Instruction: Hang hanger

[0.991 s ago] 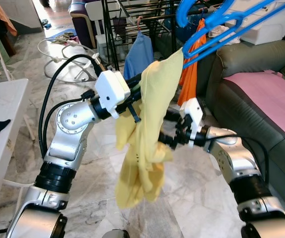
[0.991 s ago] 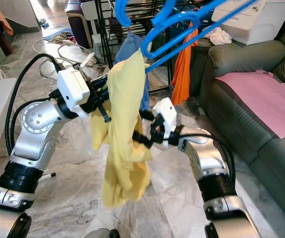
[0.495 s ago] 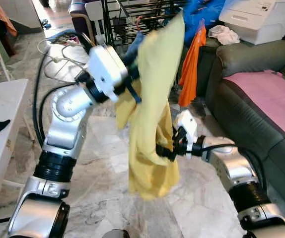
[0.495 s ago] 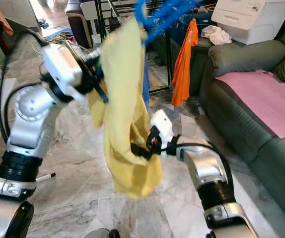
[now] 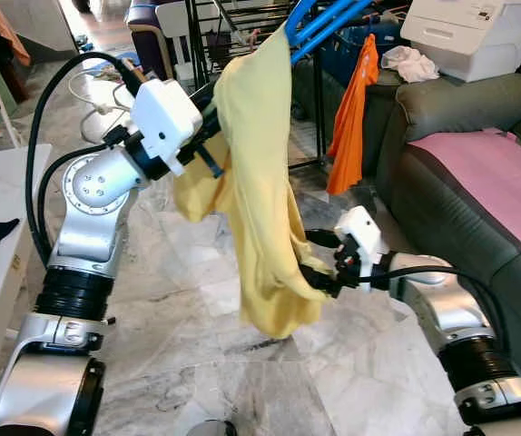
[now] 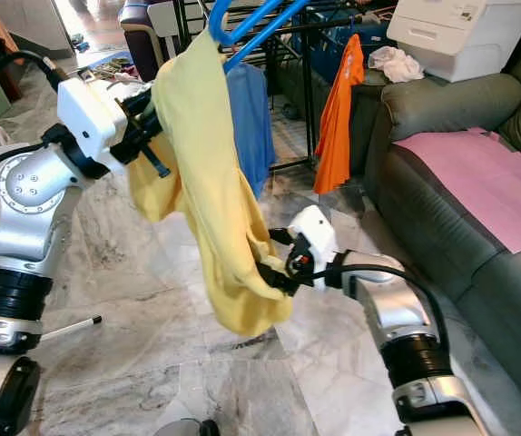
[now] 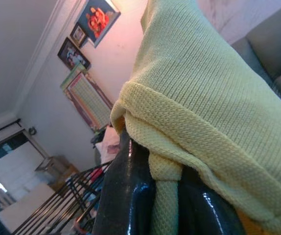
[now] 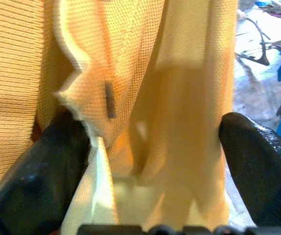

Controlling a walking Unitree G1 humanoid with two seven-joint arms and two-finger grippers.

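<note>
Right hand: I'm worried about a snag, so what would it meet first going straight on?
The yellow shirt: its cloth already lies between the open fingers of the right hand, right ahead.

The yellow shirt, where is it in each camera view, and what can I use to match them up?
Left eye view: yellow shirt hangs centre, off the blue hanger.
Right eye view: left of centre.
Left wrist view: bunched knit pinched between the left hand's fingers.
Right wrist view: fabric between the right hand's spread fingers.
Shared landmark: the orange garment.
</note>
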